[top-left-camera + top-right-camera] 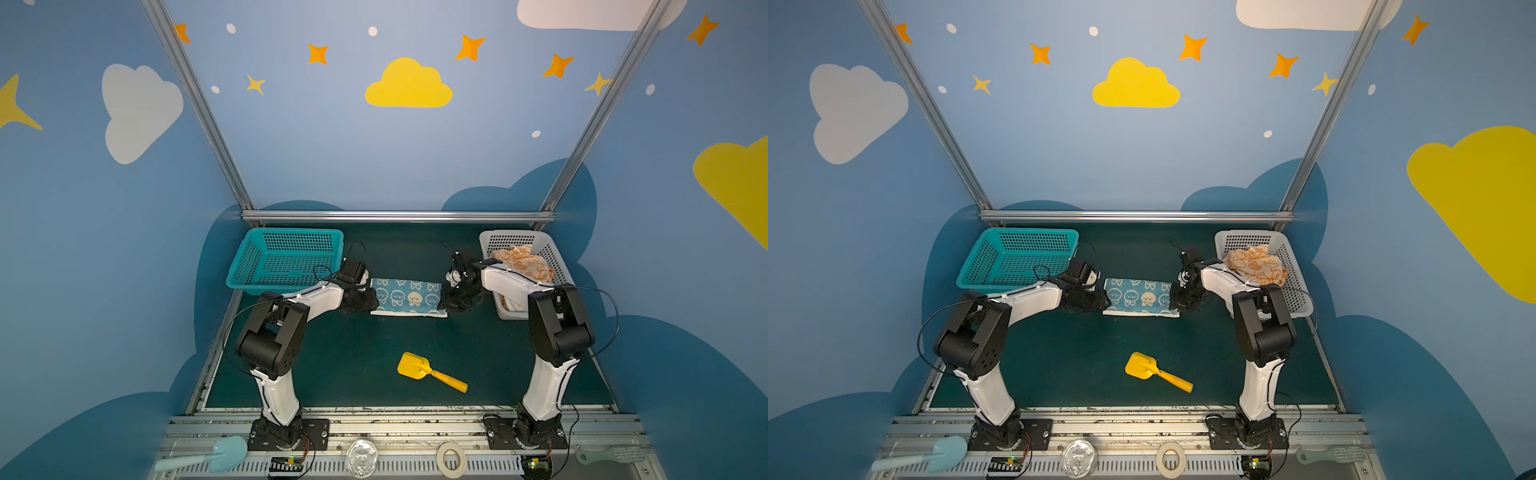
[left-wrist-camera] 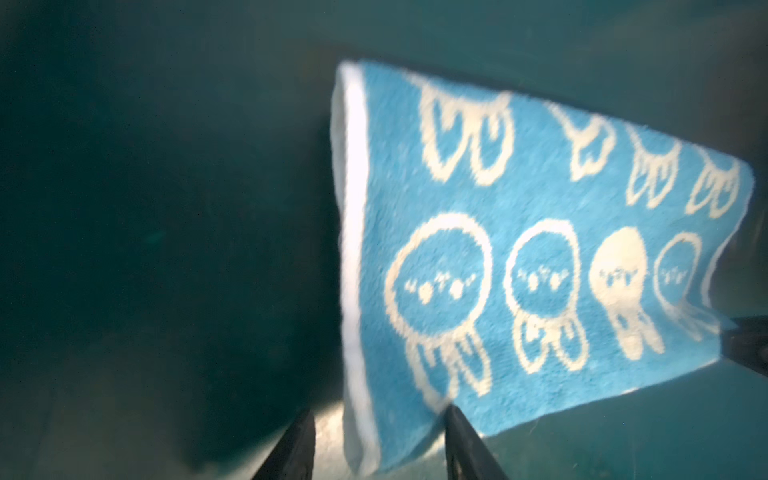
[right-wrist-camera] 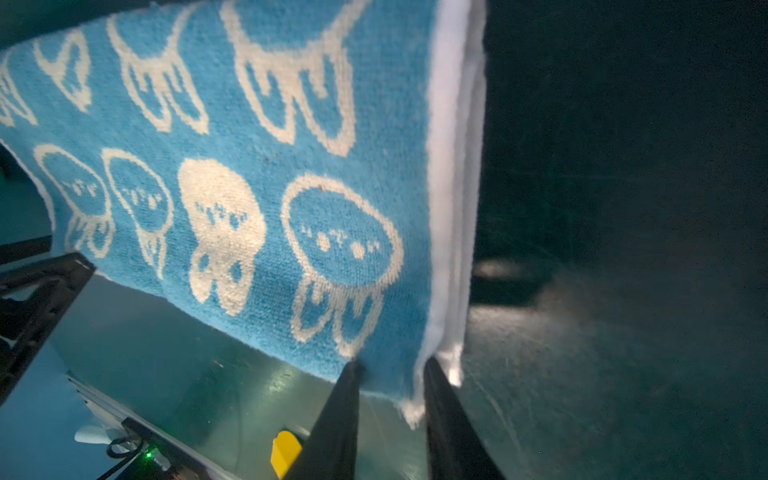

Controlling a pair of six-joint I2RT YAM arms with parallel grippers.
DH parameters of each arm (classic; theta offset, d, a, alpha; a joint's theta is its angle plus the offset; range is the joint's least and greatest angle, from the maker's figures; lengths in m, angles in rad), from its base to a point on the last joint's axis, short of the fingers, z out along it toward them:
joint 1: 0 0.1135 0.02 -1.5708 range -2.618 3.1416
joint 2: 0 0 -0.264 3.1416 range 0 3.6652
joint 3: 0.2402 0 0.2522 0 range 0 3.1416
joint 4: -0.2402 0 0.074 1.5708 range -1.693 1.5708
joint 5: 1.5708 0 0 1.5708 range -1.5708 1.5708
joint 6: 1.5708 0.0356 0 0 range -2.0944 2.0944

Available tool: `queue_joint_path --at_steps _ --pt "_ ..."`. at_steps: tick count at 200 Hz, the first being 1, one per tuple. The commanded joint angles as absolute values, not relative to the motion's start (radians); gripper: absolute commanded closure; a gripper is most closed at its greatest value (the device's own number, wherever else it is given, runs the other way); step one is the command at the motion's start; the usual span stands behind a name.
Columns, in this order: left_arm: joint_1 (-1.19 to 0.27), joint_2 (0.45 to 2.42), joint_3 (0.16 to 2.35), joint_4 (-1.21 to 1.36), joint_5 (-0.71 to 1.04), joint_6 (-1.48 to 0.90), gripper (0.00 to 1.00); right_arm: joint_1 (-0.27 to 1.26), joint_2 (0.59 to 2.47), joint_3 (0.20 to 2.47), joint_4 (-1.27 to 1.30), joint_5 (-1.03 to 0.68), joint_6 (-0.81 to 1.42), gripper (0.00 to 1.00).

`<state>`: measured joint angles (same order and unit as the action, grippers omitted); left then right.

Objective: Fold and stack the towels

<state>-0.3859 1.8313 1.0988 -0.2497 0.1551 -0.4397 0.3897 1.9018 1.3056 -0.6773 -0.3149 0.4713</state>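
A blue-and-cream towel [image 1: 407,297] [image 1: 1138,297], folded into a long strip, is held above the green table between the two arms. My left gripper [image 1: 365,300] [image 2: 378,411] is at its left end. Its fingers [image 2: 455,424] stand apart on either side of the near white-hemmed corner. My right gripper [image 1: 446,300] [image 3: 390,365] is at the right end, with its jaws narrowed around the near corner of the towel [image 3: 249,187] and a gap still showing between them. A crumpled orange-and-cream towel [image 1: 523,262] [image 1: 1256,264] lies in the white basket [image 1: 505,241].
A teal basket [image 1: 291,231] stands at the back left, behind the left arm. A yellow toy scoop [image 1: 428,372] lies on the table nearer the front. A pale blue scoop [image 1: 216,455], a tape roll [image 1: 451,459] and a brush [image 1: 611,455] lie on the front rail.
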Motion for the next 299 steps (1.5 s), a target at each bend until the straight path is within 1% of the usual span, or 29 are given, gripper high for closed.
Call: queue_joint_path --at_steps 1,31,77,95,117,131,143,216,299 --pt "-0.382 1.854 1.127 -0.240 0.147 -0.431 0.58 0.390 1.917 1.335 -0.689 -0.323 0.466 0.76" --pt "-0.382 1.861 1.130 -0.236 0.158 -0.429 0.73 0.389 1.917 1.334 -0.689 -0.325 0.466 0.80" --pt "-0.385 1.846 1.102 -0.238 0.157 -0.426 0.78 0.390 1.916 1.325 -0.687 -0.325 0.460 0.85" --pt "-0.385 1.837 1.093 -0.238 0.156 -0.426 0.84 0.390 1.915 1.327 -0.687 -0.324 0.462 0.89" --pt "-0.385 1.825 1.095 -0.247 0.154 -0.424 0.88 0.389 1.910 1.331 -0.691 -0.325 0.461 0.95" --pt "-0.385 1.815 1.104 -0.259 0.154 -0.420 0.92 0.388 1.903 1.337 -0.696 -0.325 0.460 1.00" --pt "-0.386 1.807 1.112 -0.269 0.154 -0.417 0.97 0.387 1.895 1.342 -0.702 -0.325 0.460 1.00" --pt "-0.389 1.760 1.146 -0.300 0.176 -0.425 0.97 0.352 1.839 1.378 -0.744 -0.333 0.444 1.00" --pt "-0.418 1.780 1.094 -0.254 0.208 -0.453 0.97 0.346 1.832 1.298 -0.710 -0.318 0.440 1.00"
